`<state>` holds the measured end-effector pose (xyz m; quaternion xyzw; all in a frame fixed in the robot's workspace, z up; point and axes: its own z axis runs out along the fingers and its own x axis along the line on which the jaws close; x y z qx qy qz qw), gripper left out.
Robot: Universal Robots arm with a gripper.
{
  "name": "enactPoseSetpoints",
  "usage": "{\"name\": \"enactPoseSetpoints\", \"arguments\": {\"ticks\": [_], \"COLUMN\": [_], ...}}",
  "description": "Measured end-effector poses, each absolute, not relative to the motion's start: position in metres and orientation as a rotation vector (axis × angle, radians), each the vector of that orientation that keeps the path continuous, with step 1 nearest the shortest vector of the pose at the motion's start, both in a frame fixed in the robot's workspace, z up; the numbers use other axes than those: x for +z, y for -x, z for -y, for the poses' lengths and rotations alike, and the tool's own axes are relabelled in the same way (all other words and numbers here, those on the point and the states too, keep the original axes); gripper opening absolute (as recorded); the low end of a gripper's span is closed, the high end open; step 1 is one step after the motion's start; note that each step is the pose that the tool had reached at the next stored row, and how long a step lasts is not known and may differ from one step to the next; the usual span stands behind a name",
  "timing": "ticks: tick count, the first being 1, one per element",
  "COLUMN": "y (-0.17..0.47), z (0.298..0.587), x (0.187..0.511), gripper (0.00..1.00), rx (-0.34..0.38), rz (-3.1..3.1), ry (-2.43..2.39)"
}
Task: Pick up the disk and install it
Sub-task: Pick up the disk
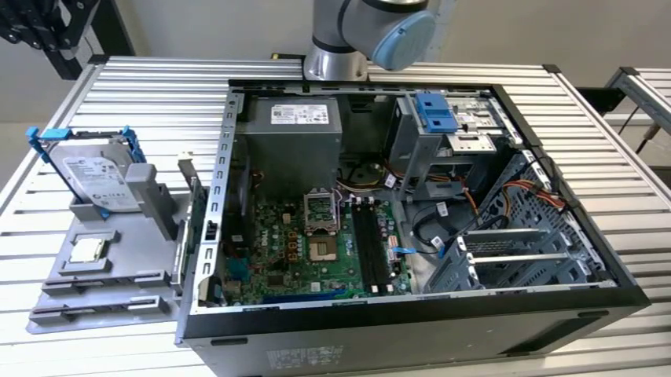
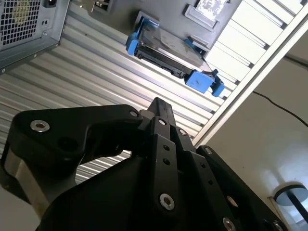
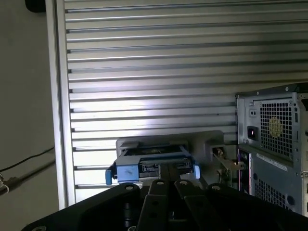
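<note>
the fingers (image 2: 159, 109), together and empty, hang well clear of the disk (image 1: 100, 182) standing on edge in the grey holder (image 1: 126, 267) beside the open computer case (image 1: 441, 330); arriving unopened, they could knock it from its slot.

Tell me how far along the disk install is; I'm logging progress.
Done: nothing that shows; the disk stands in its grey holder on the table, outside the open computer case. In hand: the gripper faces the disk from a distance, shut on nothing. Left: both picking up and installing.
</note>
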<state>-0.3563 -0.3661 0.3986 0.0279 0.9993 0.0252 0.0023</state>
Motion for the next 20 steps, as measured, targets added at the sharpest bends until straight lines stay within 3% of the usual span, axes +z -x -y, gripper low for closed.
{"name": "enactPoseSetpoints", "arguments": {"ticks": [13, 20], "y": [0.388, 0.393], "z": [0.370, 0.390], "x": [0.398, 0.398], "gripper": [0.00, 0.00], "rx": [0.079, 0.079], "rz": [-3.135, -3.135], "ry": [-0.087, -0.085]}}
